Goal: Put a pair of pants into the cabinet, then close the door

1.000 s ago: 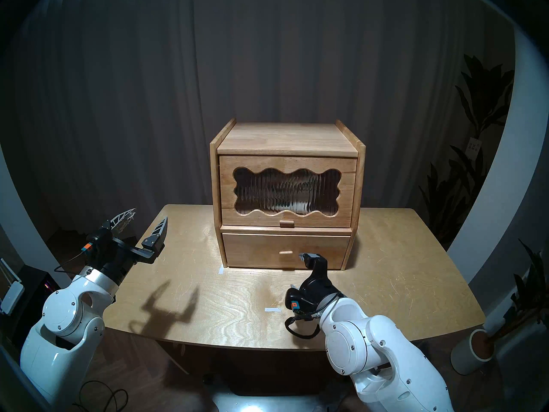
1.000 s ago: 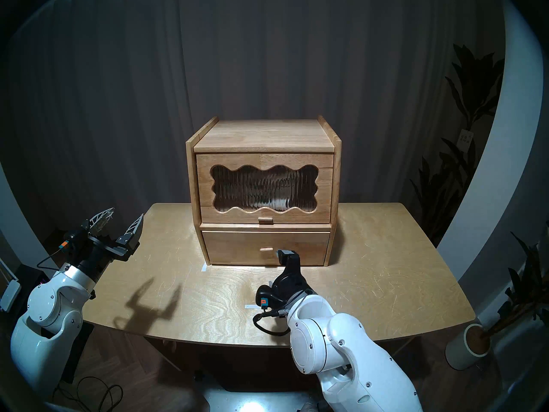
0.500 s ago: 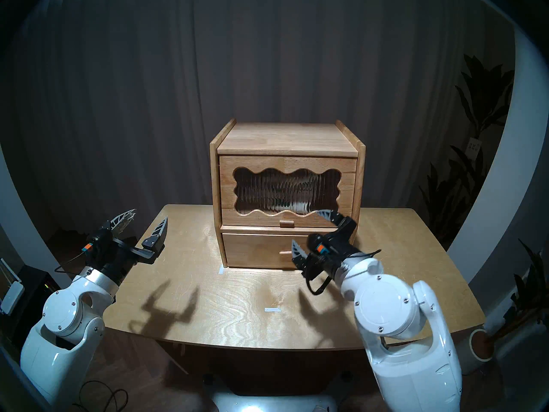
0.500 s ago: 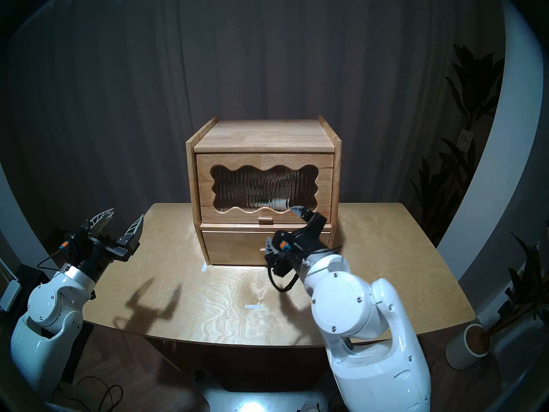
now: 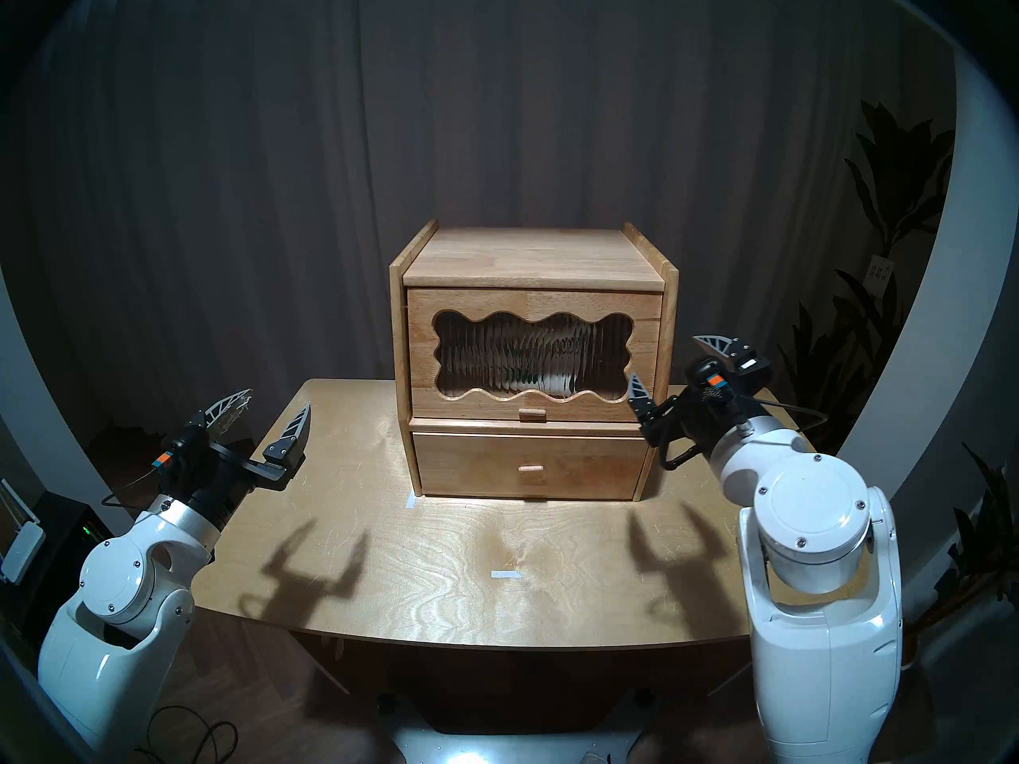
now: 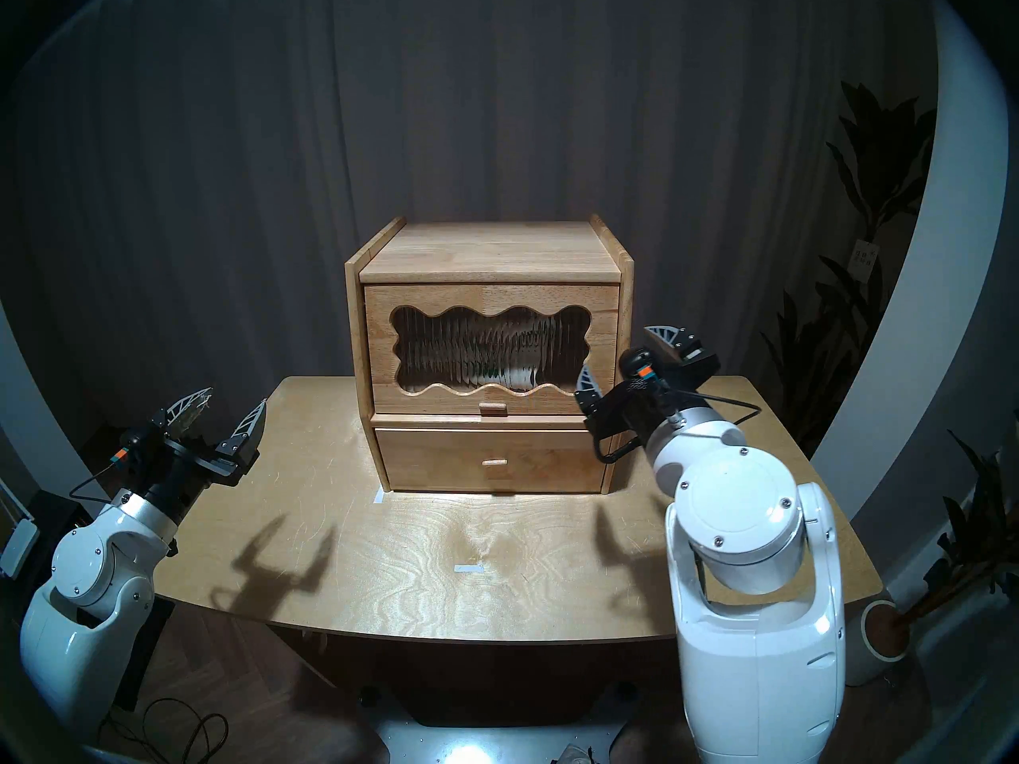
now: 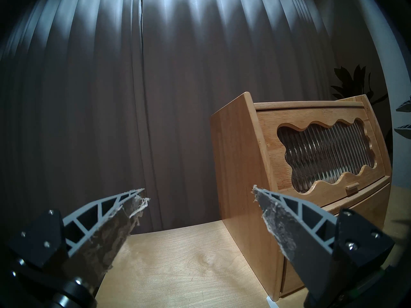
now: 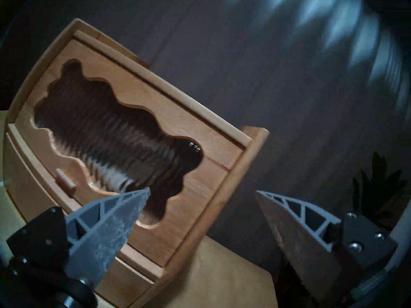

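One table: you have a light-wood top carrying the cabinet at its far middle.
Cabinet: it stands upright, drawer pushed in below the big compartment.
Door: you see it shut flat against the front, knob at its lower edge.
Pants: a pale cloth shape shows behind the ribbed glass, inside the compartment; the print is too distorted for you to read.
Left gripper: it hovers over the table's left edge, jaws spread apart, nothing between them.
Right gripper: it is raised just right of the cabinet, jaws spread apart, nothing between them.
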Tool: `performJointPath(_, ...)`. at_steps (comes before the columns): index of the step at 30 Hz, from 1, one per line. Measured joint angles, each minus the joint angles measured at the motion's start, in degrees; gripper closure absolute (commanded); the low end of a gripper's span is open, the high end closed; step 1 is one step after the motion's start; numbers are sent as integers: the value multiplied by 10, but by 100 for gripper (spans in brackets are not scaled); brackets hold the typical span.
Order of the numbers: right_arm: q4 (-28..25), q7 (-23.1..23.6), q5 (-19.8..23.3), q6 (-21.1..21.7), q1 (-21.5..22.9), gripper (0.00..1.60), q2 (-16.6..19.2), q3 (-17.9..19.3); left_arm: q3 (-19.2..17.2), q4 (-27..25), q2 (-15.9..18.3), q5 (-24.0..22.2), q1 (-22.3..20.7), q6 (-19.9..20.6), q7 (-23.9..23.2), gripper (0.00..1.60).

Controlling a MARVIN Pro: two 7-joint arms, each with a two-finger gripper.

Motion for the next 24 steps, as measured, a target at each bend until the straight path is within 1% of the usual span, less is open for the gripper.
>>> performJointPath(7, 20, -19, 49, 17, 4, 0, -22, 73, 0, 1, 0, 0, 0, 0, 0, 0)
performJointPath(8, 29, -22, 58, 20, 6, 0, -26, 87, 1, 1, 0, 0, 0, 0, 0, 0)
performJointPath(12, 57, -25, 86, 26, 11, 0, -35, 125, 1, 2, 0, 0, 0, 0, 0, 0)
performJointPath(17, 109, -23, 135, 31, 25, 0, -42, 174, 1, 2, 0, 0, 0, 0, 0, 0)
performJointPath(18, 116, -22, 142, 31, 28, 0, -43, 179, 1, 2, 0, 0, 0, 0, 0, 0)
performJointPath(19, 130, -17, 158, 31, 36, 0, -44, 187, 1, 2, 0, 0, 0, 0, 0, 0)
performJointPath(20, 133, -15, 161, 31, 38, 0, -44, 189, 1, 2, 0, 0, 0, 0, 0, 0)
performJointPath(24, 157, 1, 206, 27, 63, 0, -46, 199, 1, 2, 1, 0, 0, 0, 0, 0)
